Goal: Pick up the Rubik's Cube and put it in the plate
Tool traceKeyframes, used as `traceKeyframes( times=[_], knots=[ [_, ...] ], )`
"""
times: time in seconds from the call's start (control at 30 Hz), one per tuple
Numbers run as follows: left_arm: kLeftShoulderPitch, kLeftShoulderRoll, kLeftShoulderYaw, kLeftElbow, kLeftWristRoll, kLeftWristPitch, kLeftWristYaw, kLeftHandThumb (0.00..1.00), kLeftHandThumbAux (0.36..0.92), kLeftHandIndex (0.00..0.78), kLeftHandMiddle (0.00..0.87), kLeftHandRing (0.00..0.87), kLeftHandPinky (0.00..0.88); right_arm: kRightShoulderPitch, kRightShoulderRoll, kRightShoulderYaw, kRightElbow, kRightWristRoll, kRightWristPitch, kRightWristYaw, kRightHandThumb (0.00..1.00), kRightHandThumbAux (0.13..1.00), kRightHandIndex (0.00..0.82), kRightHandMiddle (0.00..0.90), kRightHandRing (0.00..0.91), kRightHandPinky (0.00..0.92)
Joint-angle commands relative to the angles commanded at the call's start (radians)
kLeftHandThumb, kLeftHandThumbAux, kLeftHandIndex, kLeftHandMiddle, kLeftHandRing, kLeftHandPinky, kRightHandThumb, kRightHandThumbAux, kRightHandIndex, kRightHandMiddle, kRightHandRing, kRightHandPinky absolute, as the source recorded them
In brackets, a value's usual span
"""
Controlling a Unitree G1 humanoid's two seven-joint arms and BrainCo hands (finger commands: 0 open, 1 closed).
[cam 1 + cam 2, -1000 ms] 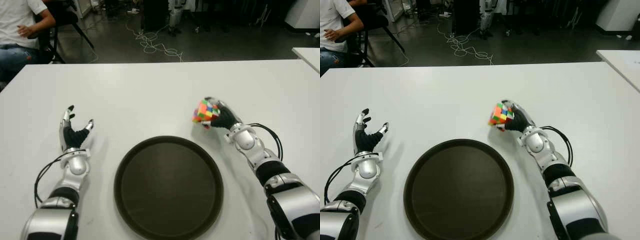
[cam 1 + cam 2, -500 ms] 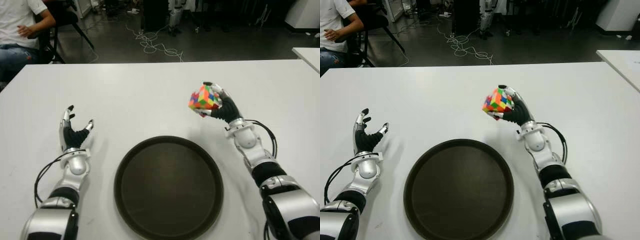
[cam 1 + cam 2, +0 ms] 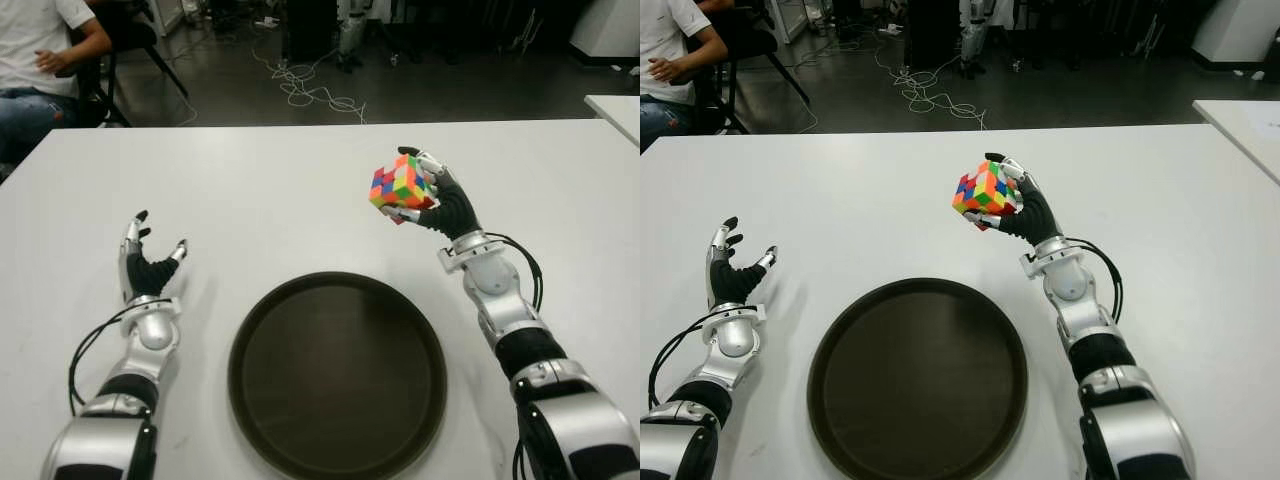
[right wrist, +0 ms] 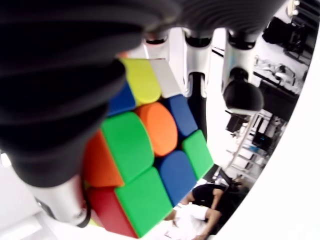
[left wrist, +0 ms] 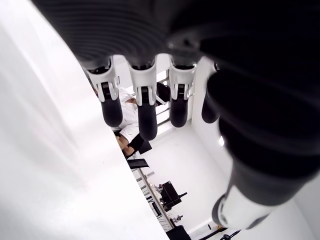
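We see the white table (image 3: pixel 300 190) filling most of the eye views, with the dark round plate (image 3: pixel 337 375) at lower centre. The right hand (image 3: pixel 440 205) sits at centre right, fingers clamped on the Rubik's Cube (image 3: pixel 400 187), holding it in the air above the table. The plate lies down and left of the cube in the frame, so we judge the coming move goes that way; the right hand is clearly the nearer one. The left hand (image 3: pixel 145 262) shows at lower left, beside the plate, fingers spread and holding nothing. The right wrist view shows thumb and fingers (image 4: pixel 240 95) wrapping the cube, unseen from above.
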Motion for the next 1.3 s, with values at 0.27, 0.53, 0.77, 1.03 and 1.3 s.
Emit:
traceKeyframes(
  times=[0.27,0.53,0.77,1.03,1.3],
  knots=[
    [-0.001,0.003,0.000,0.001,0.000,0.008,-0.004,0.000,0.752,0.129,0.134,0.132,0.096,0.026,0.014,-0.012,-0.078,0.034,0.070,0.037,0.379,0.710,0.642,0.834,0.846,0.836],
    [0.000,0.005,-0.002,0.002,0.004,0.007,-0.004,0.000,0.770,0.145,0.139,0.138,0.126,0.058,0.022,-0.017,-0.184,0.068,0.188,0.096,0.401,0.739,0.639,0.824,0.837,0.824],
    [0.000,0.003,0.001,0.002,0.000,-0.002,-0.009,0.000,0.787,0.157,0.143,0.145,0.134,0.092,0.031,-0.004,-0.295,0.090,0.307,0.152,0.355,0.760,0.643,0.818,0.832,0.818],
    [0.000,0.005,-0.004,0.004,0.009,-0.001,0.005,0.000,0.787,0.129,0.125,0.142,0.138,0.108,0.003,0.050,-0.353,0.070,0.372,0.259,0.292,0.732,0.623,0.807,0.828,0.814],
    [-0.004,-0.002,0.005,0.006,-0.002,0.005,0.004,0.000,0.796,0.135,0.132,0.134,0.124,0.128,-0.016,0.093,-0.360,0.047,0.323,0.328,0.177,0.713,0.596,0.799,0.832,0.823]
  ],
)
